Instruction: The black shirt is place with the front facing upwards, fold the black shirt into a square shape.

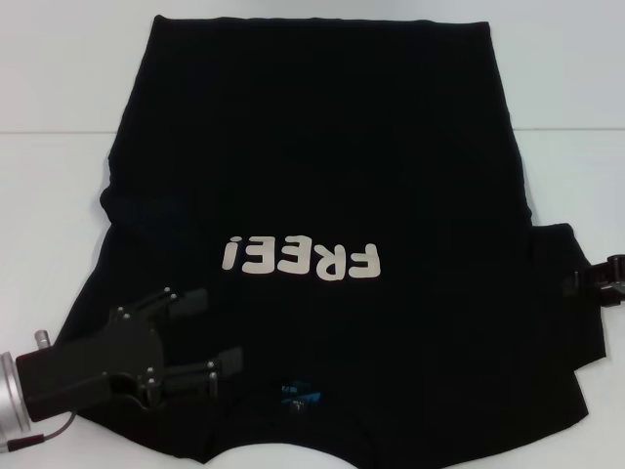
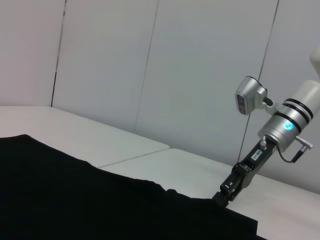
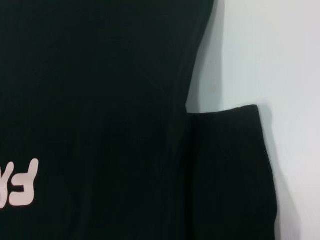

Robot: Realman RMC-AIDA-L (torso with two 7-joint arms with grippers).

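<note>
The black shirt (image 1: 322, 166) lies flat on the white table, front up, with off-white "FREE!" lettering (image 1: 301, 258) and a small blue neck tag (image 1: 299, 395) at the near collar. My left gripper (image 1: 217, 329) is open and empty, just over the shirt's near left shoulder. My right gripper (image 1: 589, 280) is at the outer edge of the right sleeve (image 1: 566, 322). In the left wrist view it (image 2: 226, 192) meets the shirt's edge (image 2: 125, 205). The right wrist view shows the shirt body (image 3: 100, 100), the sleeve (image 3: 230, 170) and part of the lettering (image 3: 22, 182).
The white table (image 1: 59, 215) extends on both sides of the shirt and beyond it. A seam in the tabletop (image 2: 135, 156) shows in the left wrist view, with pale wall panels (image 2: 200, 75) behind the table.
</note>
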